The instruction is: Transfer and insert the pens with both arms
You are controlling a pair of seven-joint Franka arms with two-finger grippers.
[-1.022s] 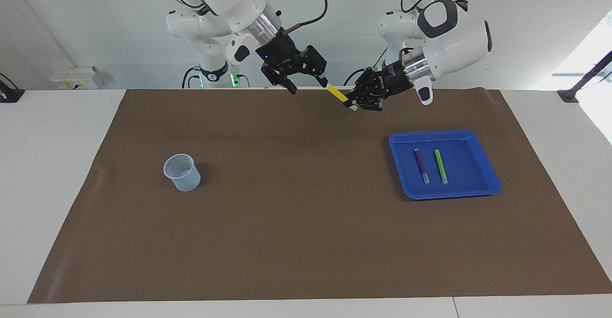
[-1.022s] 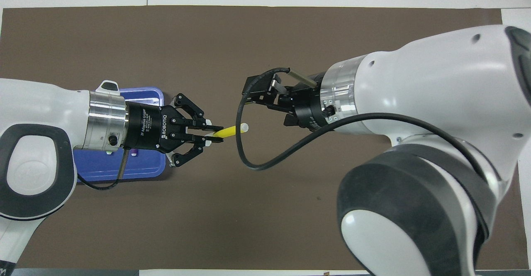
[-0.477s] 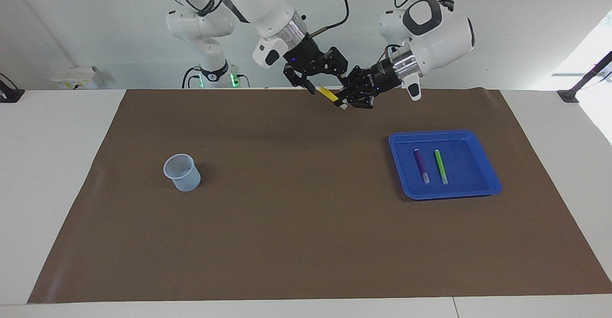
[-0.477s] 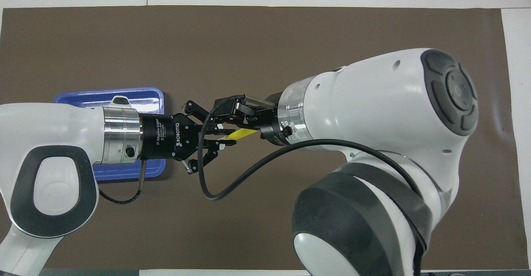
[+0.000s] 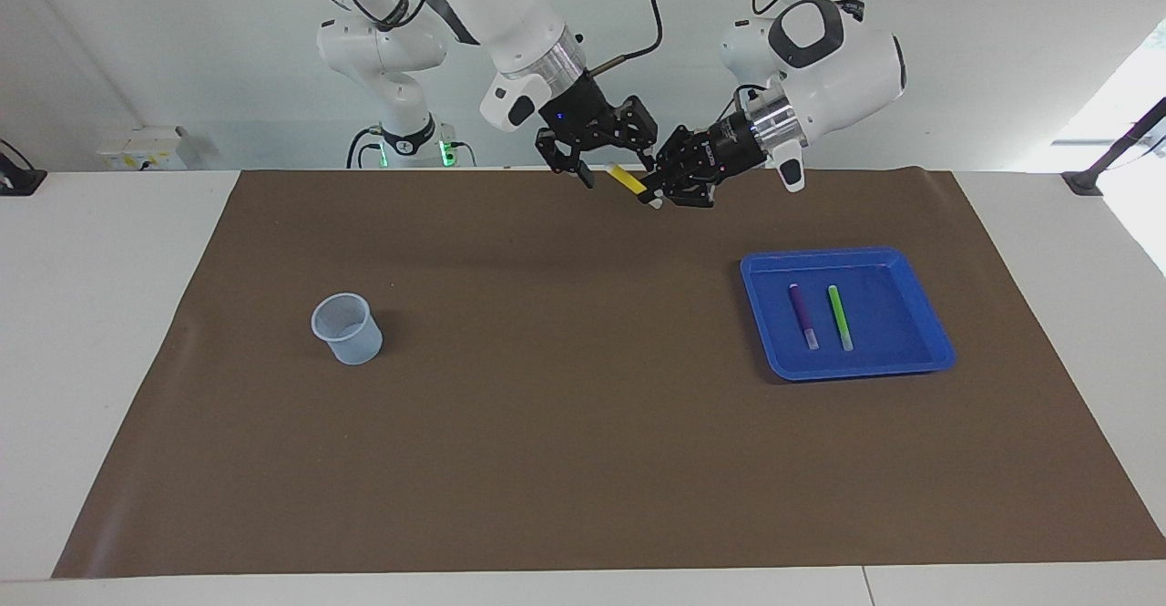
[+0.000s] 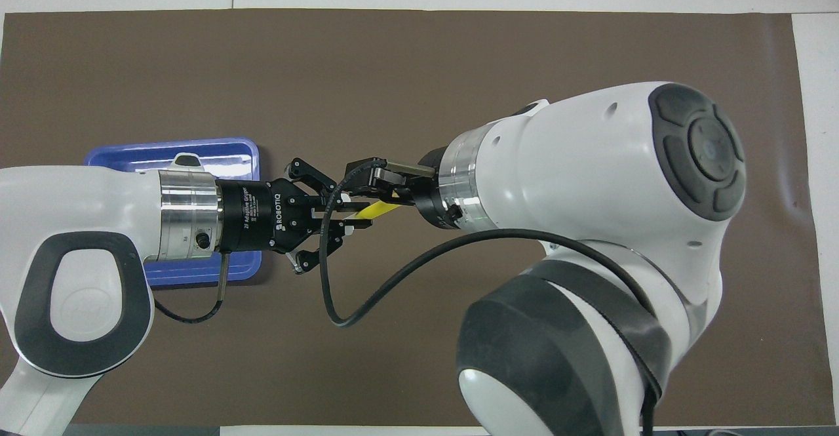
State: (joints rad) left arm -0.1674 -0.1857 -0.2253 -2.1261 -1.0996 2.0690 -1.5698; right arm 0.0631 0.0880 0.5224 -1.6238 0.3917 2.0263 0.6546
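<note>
Over the brown mat near the robots' edge, my left gripper (image 5: pixel 663 192) is shut on the whitish cap end of the yellow pen (image 5: pixel 627 179), which slants up toward the right arm. My right gripper (image 5: pixel 613 167) is open, one finger on each side of the pen's free end. From overhead the yellow pen (image 6: pixel 378 210) bridges the two hands. The purple pen (image 5: pixel 802 314) and the green pen (image 5: pixel 839 316) lie side by side in the blue tray (image 5: pixel 914 271).
A translucent cup (image 5: pixel 347 328) stands upright on the mat toward the right arm's end. The blue tray (image 6: pixel 131 154) sits toward the left arm's end, partly under the left arm in the overhead view. My two white arms (image 5: pixel 392 59) stand at the robots' edge.
My right gripper has swung in toward the left gripper, and its fingers now straddle the pen's free end. The left gripper has shifted a little toward it with the yellow pen.
</note>
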